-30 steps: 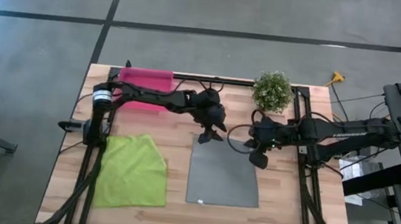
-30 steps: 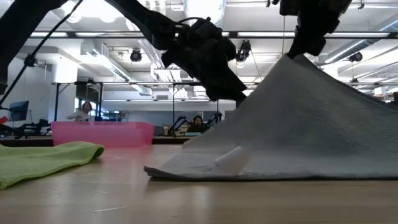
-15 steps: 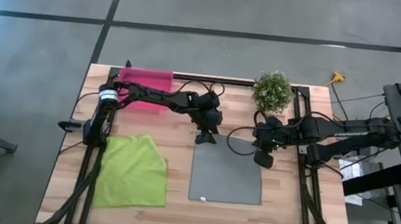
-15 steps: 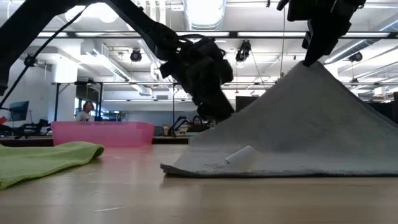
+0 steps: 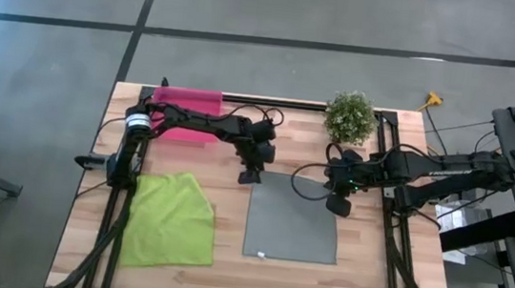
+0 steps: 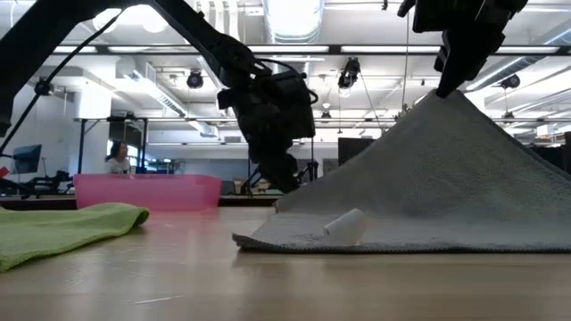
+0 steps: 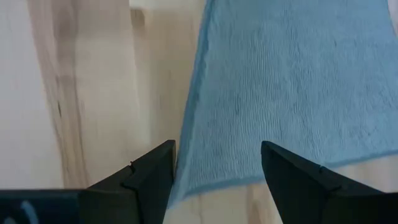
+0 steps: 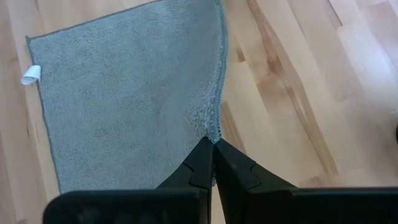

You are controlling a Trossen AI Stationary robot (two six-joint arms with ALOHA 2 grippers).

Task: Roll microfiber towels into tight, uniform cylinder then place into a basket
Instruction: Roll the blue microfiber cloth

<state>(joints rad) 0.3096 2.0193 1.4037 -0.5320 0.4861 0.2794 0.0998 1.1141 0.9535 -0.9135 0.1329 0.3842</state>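
The grey microfiber towel (image 5: 292, 222) lies on the table's middle, its far right corner raised into a peak (image 6: 443, 96). My right gripper (image 8: 213, 142) is shut on that corner. My left gripper (image 5: 249, 175) hangs open, slanting down, just over the towel's far left corner (image 7: 186, 183); its fingers stand on either side of the corner's left edge. The lime green towel (image 5: 170, 219) lies flat at the near left. The pink basket (image 5: 187, 113) stands at the far left. My right gripper pinches the grey towel's far right corner (image 8: 216, 129) between its two shut fingers, coming steeply from above. The corner is lifted clear, and the cloth slopes down from it like a tent (image 6: 428, 169), with its near edge (image 6: 357, 242) on the table.
A small potted plant (image 5: 350, 116) stands at the far edge, just beyond my right arm. A white label (image 5: 260, 255) sticks out at the grey towel's near left corner. Bare wood shows between the two towels and along the near edge.
My left gripper has sunk toward the table and gone left, tipping its fingers further down, to the grey towel's far left corner. It has stayed open. The towel's raised peak and near edge have shifted slightly toward the table's right.
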